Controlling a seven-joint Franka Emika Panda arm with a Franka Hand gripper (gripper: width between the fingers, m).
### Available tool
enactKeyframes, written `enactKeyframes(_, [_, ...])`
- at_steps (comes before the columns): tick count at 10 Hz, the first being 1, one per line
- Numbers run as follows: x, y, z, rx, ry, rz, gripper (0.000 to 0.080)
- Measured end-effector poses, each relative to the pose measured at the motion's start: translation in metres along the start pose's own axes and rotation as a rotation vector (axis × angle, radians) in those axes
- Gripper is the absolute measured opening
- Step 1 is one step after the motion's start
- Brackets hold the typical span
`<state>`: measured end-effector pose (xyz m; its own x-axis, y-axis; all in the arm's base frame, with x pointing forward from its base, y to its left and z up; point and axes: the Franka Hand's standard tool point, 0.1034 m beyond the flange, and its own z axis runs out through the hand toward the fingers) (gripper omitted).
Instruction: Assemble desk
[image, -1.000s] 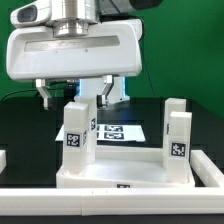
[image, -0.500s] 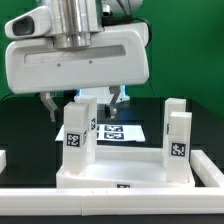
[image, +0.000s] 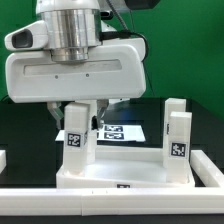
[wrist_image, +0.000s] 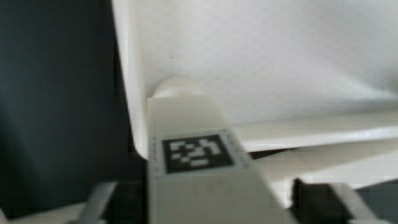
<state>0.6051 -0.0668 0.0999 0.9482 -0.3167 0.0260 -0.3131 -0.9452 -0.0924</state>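
Observation:
The white desk top lies on the black table with its raised rim up. Two square tagged legs stand in its near corners, one at the exterior view's left and one at its right. My gripper has come straight down over the left leg, and the leg's top shows just below its big white body. In the wrist view the leg runs up between my two dark fingers, which sit close on both its sides, and my gripper is closing on it. The desk top lies behind.
The marker board lies flat on the table behind the desk top. A white bar runs along the front edge. A small white part shows at the exterior view's left edge. A green wall stands at the back.
My gripper has come down over the left leg and shifted slightly toward the exterior view's right. Its fingers, spread wide before, are closing in on the leg's sides.

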Motion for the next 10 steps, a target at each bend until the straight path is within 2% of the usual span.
enactKeyframes(6, [-0.0008, -0.002, 0.0016, 0.004, -0.003, 0.352, 0.0291])
enactKeyframes(8, [0.0018, -0.0097, 0.0041, 0.008, -0.014, 0.726, 0.0291])
enactKeyframes(9, [0.0028, -0.0081, 0.0059, 0.034, -0.02, 0.831, 0.0291])
enactKeyframes(10, [0.0047, -0.0077, 0.0061, 0.073, -0.024, 0.985, 0.0291])
